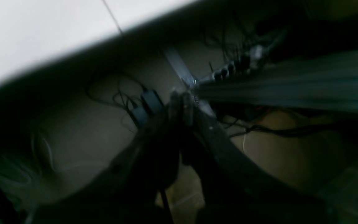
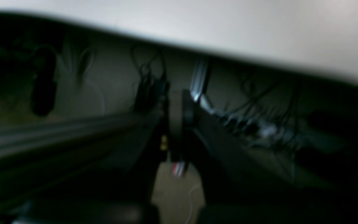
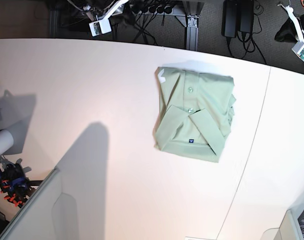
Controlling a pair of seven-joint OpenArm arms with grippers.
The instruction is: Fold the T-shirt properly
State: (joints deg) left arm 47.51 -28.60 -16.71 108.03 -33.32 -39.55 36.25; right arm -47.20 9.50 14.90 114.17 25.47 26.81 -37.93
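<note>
— One polo shirt point(image 3: 196, 114), pale mint green, folded into a compact rectangle. Lies flat on the white surface point(image 3: 81, 90), right of centre in the base view, collar and two buttons up, tiny blue tag near the lower edge.

— And the jaws?

— Left gripper point(image 1: 182, 105): together, holding nothing. Right gripper point(image 2: 179, 124): likewise together, empty. Both past the surface's far edge, well apart from the shirt, over dark cables; wrist views blurred.

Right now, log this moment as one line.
pale mint-green fabric polo shirt: folded compact on white table | left gripper: shut, off-table | right gripper: shut, off-table
</note>
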